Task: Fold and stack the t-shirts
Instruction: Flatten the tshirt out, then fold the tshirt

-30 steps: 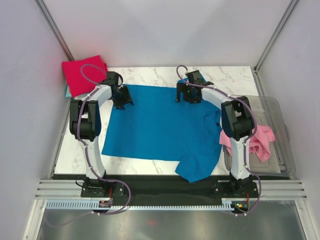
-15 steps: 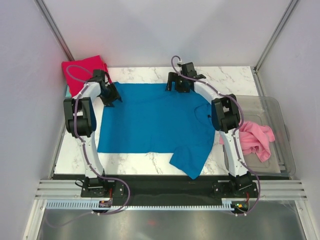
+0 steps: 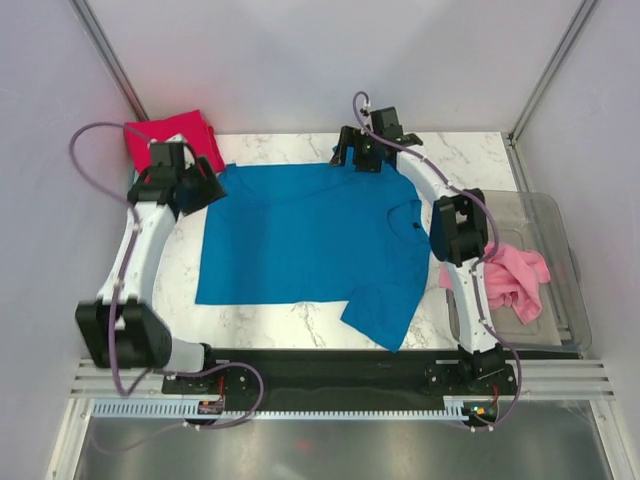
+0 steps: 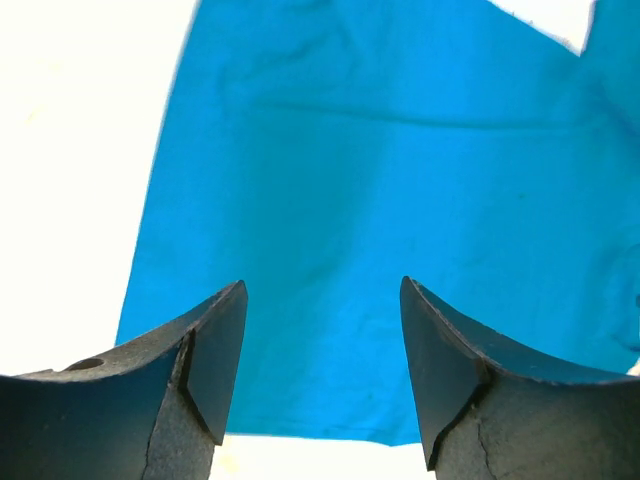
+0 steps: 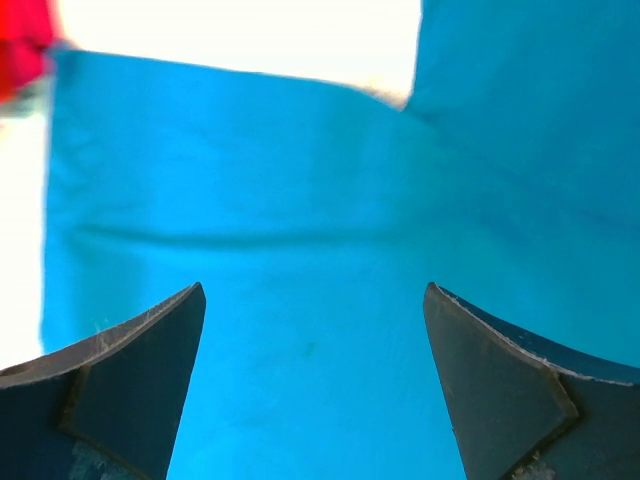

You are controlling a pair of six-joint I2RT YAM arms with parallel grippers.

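Well, the marble table [image 3: 280,148] is the widest thing in front of me, and most of its middle is covered by the bright blue t-shirt [image 3: 300,240]. That shirt lies spread flat, its straight hem toward my left and its collar toward my right. One sleeve points at the near edge, with its tip reaching the dark strip in front of my bases.

Next in size is the clear plastic tub [image 3: 545,215], just off the table's right side. The pink t-shirt [image 3: 515,280] lies crumpled in it, beside my right arm.

At the far left corner of the table sits the crimson red t-shirt [image 3: 185,135], folded into a square. From my right wrist it shows only as a red blur in the upper left corner [image 5: 20,30].

My left gripper [image 3: 208,185] hangs at the far left corner of the blue shirt, just beside the red one. From its own camera [image 4: 322,285] the jaws stand well apart with nothing between them. Only flat blue cloth [image 4: 380,200] and bright white table show below.

My right gripper [image 3: 347,163] is at the far edge of the blue shirt. Its wrist view [image 5: 314,287] shows the jaws spread wide and holding nothing. Smooth blue cloth [image 5: 300,250] fills the gap beneath them. Neither set of fingertips touches the fabric.
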